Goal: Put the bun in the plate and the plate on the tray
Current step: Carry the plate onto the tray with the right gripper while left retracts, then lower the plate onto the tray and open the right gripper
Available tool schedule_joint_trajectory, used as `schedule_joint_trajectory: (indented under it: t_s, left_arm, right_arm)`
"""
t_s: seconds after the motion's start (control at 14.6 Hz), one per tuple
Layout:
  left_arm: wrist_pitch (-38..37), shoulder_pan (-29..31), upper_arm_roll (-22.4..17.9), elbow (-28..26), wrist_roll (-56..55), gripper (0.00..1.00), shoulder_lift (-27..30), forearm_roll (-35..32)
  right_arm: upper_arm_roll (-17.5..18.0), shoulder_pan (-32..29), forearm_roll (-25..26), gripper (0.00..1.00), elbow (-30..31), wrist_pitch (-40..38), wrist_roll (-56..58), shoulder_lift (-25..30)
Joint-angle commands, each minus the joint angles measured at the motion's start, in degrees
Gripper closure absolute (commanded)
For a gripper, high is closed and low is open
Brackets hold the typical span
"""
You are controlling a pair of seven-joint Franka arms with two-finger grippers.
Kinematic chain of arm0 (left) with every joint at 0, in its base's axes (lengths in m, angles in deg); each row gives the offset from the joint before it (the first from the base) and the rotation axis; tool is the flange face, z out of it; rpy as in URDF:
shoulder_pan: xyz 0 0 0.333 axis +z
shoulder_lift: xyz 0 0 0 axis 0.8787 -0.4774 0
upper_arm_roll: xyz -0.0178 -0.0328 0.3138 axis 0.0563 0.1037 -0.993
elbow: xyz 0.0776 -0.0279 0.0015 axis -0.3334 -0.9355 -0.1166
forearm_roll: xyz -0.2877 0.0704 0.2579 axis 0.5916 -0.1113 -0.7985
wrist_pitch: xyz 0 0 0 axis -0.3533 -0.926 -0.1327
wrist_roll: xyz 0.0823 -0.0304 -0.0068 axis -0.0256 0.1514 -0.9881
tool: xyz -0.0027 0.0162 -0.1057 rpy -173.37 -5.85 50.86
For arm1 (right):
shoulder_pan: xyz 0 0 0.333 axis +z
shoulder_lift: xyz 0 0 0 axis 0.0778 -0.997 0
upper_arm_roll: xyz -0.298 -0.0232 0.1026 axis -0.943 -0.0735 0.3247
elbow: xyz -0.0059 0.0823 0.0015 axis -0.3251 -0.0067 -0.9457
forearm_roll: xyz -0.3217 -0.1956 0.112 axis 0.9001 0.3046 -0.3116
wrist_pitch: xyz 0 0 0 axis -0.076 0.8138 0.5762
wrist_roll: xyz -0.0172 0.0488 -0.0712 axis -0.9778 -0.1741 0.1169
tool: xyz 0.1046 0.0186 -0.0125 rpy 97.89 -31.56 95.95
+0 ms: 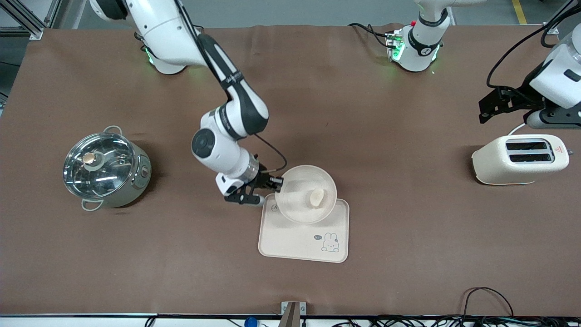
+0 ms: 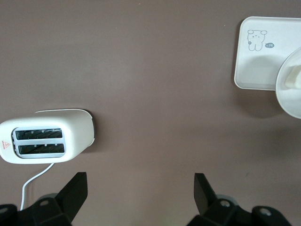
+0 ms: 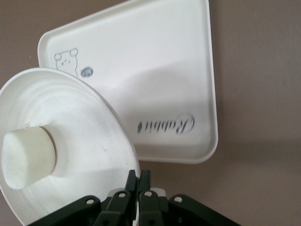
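The round cream speckled plate is held tilted over the end of the tray that lies farther from the front camera. The pale bun lies in the plate. My right gripper is shut on the plate's rim at the side toward the right arm's end. In the right wrist view the plate carries the bun, the gripper pinches its rim, and the tray with "Rabbit" lettering lies below. My left gripper is open and empty, waiting above the table near the toaster; its own view shows it open.
A cream toaster stands at the left arm's end of the table. A steel pot with a glass lid stands at the right arm's end. The left wrist view also shows the toaster, the tray and the plate's edge.
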Motion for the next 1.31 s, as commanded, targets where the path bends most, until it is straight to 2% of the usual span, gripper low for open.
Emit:
schedule_joint_trajectory:
  t_s: [0.0, 0.21, 0.48, 0.82, 1.24]
  left_arm:
    - [0.28, -0.46, -0.71, -0.79, 0.20, 0.00, 1.07, 0.13]
    - [0.28, 0.33, -0.71, -0.79, -0.07, 0.00, 1.07, 0.49]
    - [0.28, 0.34, -0.71, -0.79, 0.63, 0.00, 1.07, 0.05]
    - [0.28, 0.25, -0.71, -0.79, 0.55, 0.00, 1.07, -0.04]
    - [2.29, 0.25, -0.71, -0.79, 0.72, 0.00, 1.07, -0.21]
  right_arm:
    - [0.58, -2.55, -0.76, 1.00, -12.36, -2.08, 2.40, -9.37]
    - [0.49, -3.44, 2.04, 1.00, -19.67, -3.13, 2.49, -15.18]
    - [0.49, -3.87, 9.33, 1.00, -20.22, -3.31, 2.76, -16.69]
    - [0.49, -4.23, 9.70, 1.00, -20.40, -2.70, 3.46, -18.18]
    - [0.76, -4.40, 9.35, 1.00, -25.05, -1.56, 2.23, -22.14]
